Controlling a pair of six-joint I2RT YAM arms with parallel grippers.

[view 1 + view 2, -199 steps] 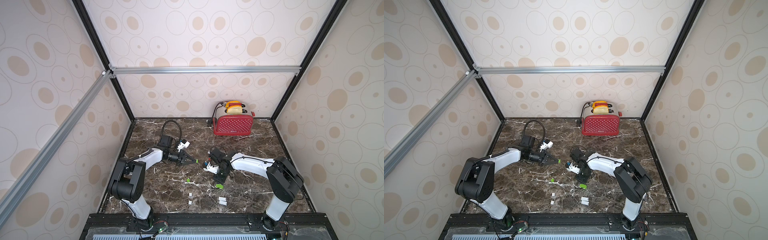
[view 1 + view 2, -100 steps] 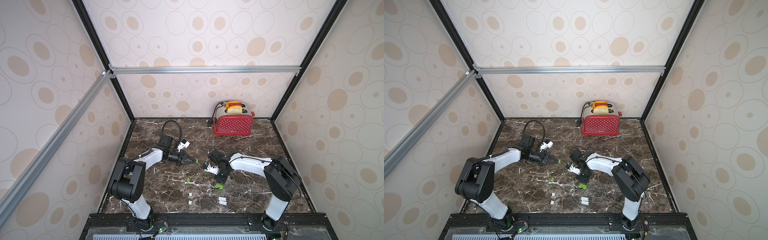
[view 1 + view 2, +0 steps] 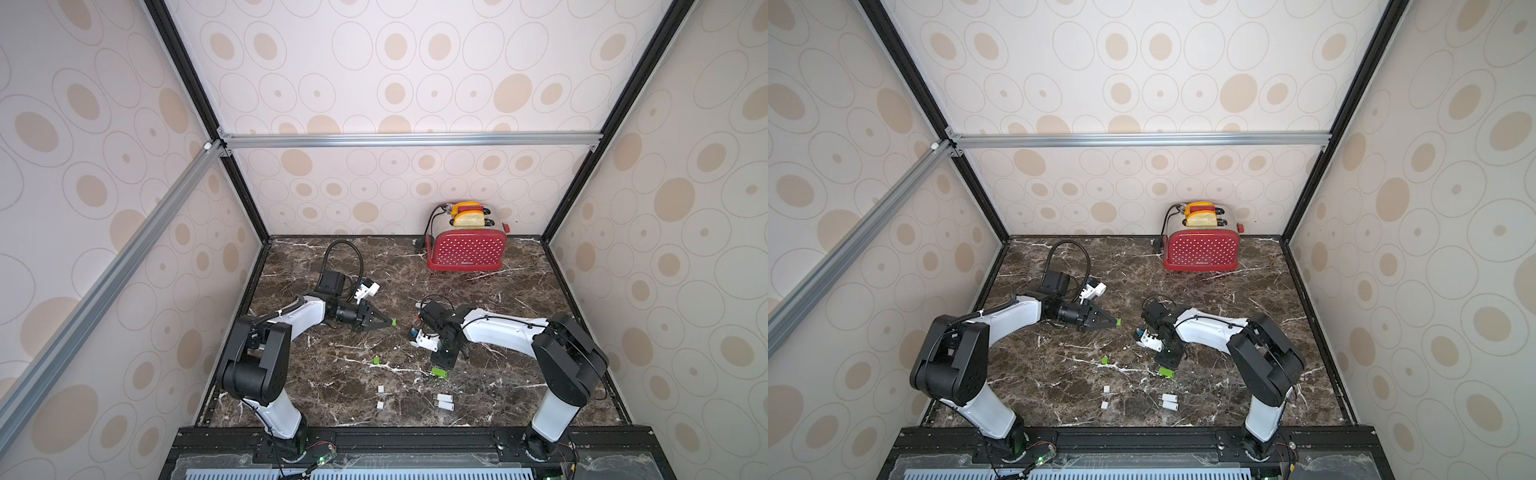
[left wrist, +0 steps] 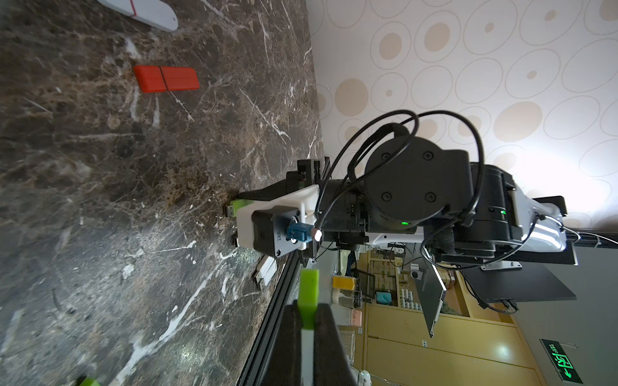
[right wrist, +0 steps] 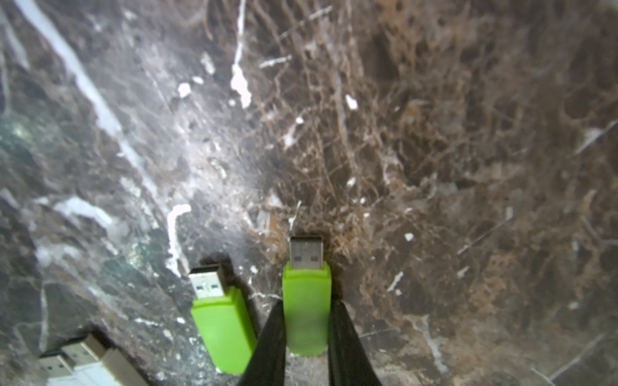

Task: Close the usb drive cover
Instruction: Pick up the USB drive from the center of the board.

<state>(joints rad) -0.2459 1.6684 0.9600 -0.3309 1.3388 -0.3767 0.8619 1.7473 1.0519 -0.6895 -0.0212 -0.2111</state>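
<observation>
A small green cover (image 4: 308, 287) sticks out of my left gripper (image 4: 307, 307), which is shut on it and hovers level above the marble left of centre (image 3: 388, 322). My right gripper (image 5: 307, 304) points down at the table (image 3: 444, 360). Its two black fingers press both sides of a green usb drive (image 5: 306, 284) that lies flat with its metal plug bare. In both top views the gripper body hides this drive. A second uncovered green drive (image 5: 222, 331) lies right beside it (image 3: 439, 372).
Two white drives (image 3: 444, 401) lie near the front, with two white caps (image 3: 380, 389) and a loose green cap (image 3: 376, 360) to their left. A red toaster (image 3: 467, 245) stands at the back wall. A red drive (image 4: 166, 78) lies on the marble.
The right gripper's jaws have closed in on the green drive. Both arms stay almost where they were, and the left still holds the green cover.
</observation>
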